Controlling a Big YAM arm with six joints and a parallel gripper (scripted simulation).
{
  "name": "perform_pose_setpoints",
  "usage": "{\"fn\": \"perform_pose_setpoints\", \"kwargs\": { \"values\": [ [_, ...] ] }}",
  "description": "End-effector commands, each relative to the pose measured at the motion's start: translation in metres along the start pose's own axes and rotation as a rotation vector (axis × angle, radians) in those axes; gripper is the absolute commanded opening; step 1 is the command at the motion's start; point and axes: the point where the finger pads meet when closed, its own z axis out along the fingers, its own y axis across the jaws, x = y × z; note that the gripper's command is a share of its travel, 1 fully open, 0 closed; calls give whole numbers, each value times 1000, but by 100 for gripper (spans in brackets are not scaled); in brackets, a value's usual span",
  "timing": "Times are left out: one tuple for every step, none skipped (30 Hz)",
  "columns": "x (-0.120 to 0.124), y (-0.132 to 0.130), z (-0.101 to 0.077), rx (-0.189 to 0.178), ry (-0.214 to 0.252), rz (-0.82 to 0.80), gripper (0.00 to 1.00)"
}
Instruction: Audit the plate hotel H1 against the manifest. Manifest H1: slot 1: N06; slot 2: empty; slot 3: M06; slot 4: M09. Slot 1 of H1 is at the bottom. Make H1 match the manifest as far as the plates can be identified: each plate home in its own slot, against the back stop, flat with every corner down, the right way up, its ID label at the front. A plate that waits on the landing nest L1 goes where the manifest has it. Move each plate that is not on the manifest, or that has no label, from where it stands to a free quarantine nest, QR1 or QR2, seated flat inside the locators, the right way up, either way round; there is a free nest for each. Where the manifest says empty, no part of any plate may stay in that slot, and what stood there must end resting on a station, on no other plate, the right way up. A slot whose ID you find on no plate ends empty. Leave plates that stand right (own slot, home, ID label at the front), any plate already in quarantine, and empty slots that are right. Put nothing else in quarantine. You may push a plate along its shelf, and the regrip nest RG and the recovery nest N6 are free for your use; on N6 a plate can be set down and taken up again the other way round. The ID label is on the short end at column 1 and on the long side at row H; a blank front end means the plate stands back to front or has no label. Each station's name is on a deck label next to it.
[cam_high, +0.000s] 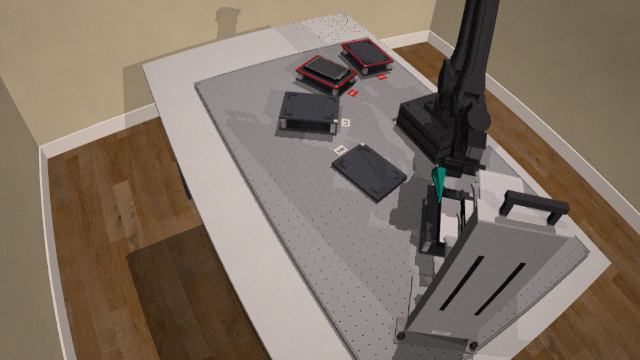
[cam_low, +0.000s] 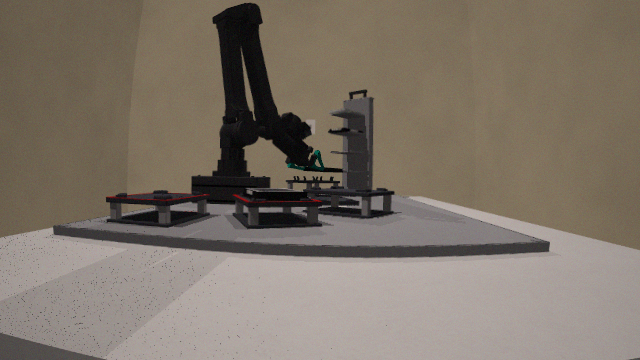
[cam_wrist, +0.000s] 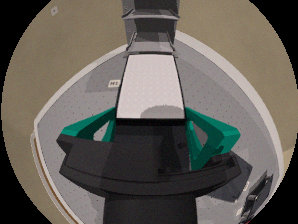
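My gripper (cam_high: 440, 196) (cam_low: 311, 163) (cam_wrist: 150, 111), with green fingers, stands low in front of the plate hotel H1 (cam_high: 500, 260) (cam_low: 362, 140). It is shut on the near end of a plate (cam_high: 450, 225) (cam_low: 332, 170) (cam_wrist: 149, 90), holding it across its width. The plate lies level, and its far end reaches the lowest part of the hotel's front. I can read no ID label on it. In the exterior view a dark plate (cam_low: 340, 131) lies on an upper shelf. The other shelves look bare from there.
Two red-rimmed quarantine nests stand at the far end: one (cam_high: 367, 52) (cam_low: 150, 198) bare, the other (cam_high: 350, 80) (cam_low: 277, 201) bearing a dark plate (cam_high: 327, 67) (cam_low: 272, 191). A raised dark nest (cam_high: 308, 110) and a flat dark pad (cam_high: 370, 172) lie mid-deck. The arm's base (cam_high: 425, 125) stands beside the hotel.
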Motion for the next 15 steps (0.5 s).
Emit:
{"fn": "perform_pose_setpoints", "kwargs": {
  "values": [
    [-7, 4, -2, -8, -33, 9, 86],
    [-8, 4, -3, -7, -40, 10, 86],
    [-9, 3, -5, -6, -44, 10, 86],
    [-8, 3, -6, -6, -44, 11, 86],
    [-6, 3, -6, -6, -42, 10, 86],
    [-4, 3, -7, -7, -38, 10, 86],
    [-3, 4, -8, -7, -36, 9, 86],
    [-2, 4, -9, -7, -38, 9, 86],
    [-2, 3, -10, -7, -42, 10, 86],
    [-2, 3, -11, -6, -44, 11, 86],
    [-2, 3, -12, -6, -44, 11, 86],
    [0, 3, -13, -7, -40, 10, 86],
    [3, 4, -14, -8, -35, 9, 86],
    [3, 4, -14, -8, -35, 9, 86],
    [3, 4, -14, -8, -35, 9, 86]
  ]
}}
